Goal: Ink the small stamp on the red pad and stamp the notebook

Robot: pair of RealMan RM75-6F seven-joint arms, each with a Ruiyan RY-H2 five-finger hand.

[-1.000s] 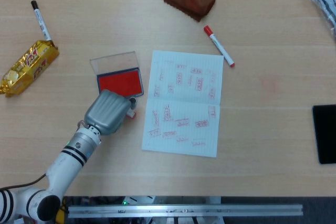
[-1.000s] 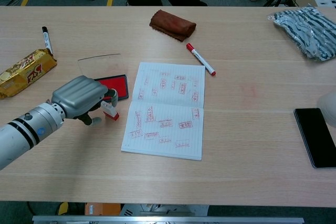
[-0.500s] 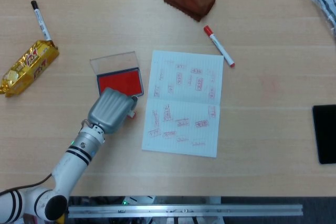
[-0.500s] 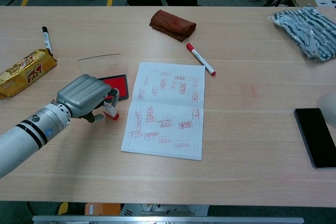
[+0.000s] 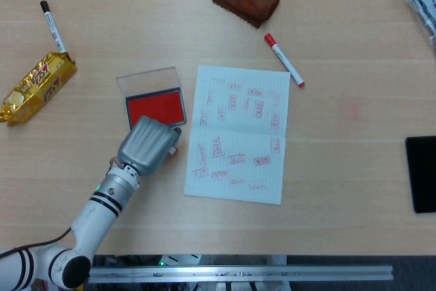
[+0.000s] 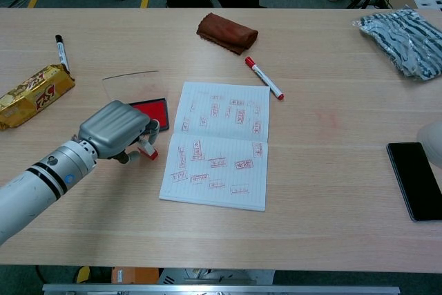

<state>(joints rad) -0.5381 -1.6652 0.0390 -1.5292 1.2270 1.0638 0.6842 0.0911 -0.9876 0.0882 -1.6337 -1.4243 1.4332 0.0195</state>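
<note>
- Just off the near right corner of the red ink pad in its clear-lidded case (image 5: 155,106) sits the left hand (image 5: 145,145), grey and boxy, knuckles up.
- Peeking out from under its fingers is the small white stamp with a red base (image 6: 146,148). It looks pinched there, base tipped toward the table, though the hand covers most of it, so I'm not 100% sure how firm the hold is.
- So the pad is right behind the hand, nearly touching, and the open white lined notebook covered in red stamp marks (image 5: 238,134) lies flat just to the hand's right, long axis running away from the robot.
- Right hand: only a pale sliver at the chest view's right edge (image 6: 434,141), well away, can't tell its state. Left is clearly the one for this job.
</note>
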